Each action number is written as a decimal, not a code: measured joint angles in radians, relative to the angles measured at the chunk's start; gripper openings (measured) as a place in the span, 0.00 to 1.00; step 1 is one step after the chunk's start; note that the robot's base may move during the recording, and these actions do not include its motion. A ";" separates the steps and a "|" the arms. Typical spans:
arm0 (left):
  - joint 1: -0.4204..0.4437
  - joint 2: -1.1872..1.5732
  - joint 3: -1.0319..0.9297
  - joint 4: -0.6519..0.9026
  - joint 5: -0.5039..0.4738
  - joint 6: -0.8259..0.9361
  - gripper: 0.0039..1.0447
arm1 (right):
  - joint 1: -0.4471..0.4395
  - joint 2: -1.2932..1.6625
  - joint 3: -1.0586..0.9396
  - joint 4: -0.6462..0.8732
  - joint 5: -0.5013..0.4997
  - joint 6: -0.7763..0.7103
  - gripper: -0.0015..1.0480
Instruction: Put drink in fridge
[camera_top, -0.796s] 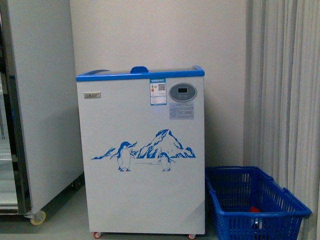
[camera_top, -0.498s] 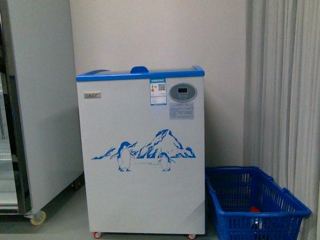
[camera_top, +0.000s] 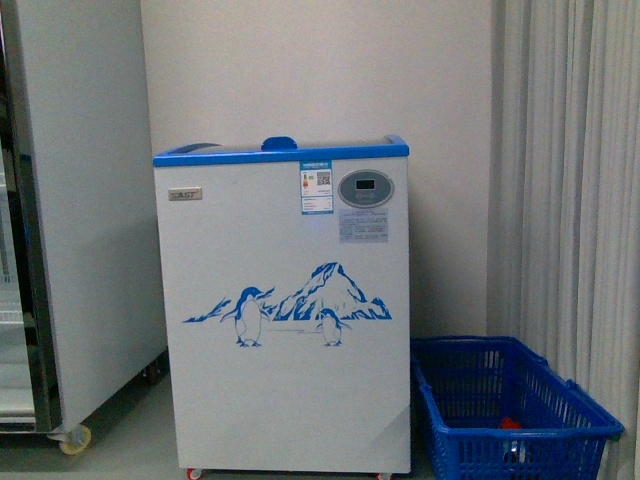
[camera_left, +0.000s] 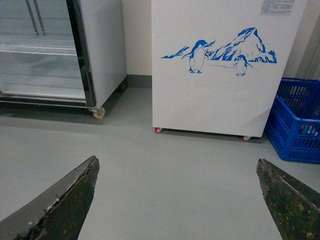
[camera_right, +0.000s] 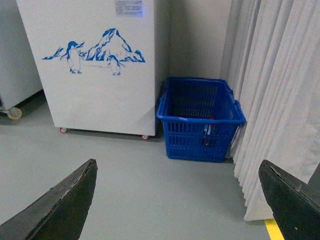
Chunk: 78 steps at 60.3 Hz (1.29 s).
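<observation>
Left tool (camera_left: 176, 164) and right tool (camera_right: 177, 165) both spread wide, empty, over the floor (camera_left: 150, 150). The fridge (camera_top: 282, 300) stands well ahead of both. A drink (camera_right: 209, 131) seems to lie in the blue basket (camera_right: 200, 120) ahead of the right tool; fetching it likely comes first.

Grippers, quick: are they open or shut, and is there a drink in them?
Left gripper: open, holding nothing.
Right gripper: open, holding nothing.
</observation>
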 joint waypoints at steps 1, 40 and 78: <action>0.000 0.000 0.000 0.000 0.000 0.000 0.92 | 0.000 0.000 0.000 0.000 0.000 0.000 0.93; 0.000 0.000 0.000 0.000 0.000 0.000 0.92 | 0.000 0.000 0.000 0.000 0.000 0.000 0.93; 0.000 0.000 0.000 0.000 0.000 0.000 0.92 | 0.000 0.000 0.000 0.000 0.000 0.000 0.93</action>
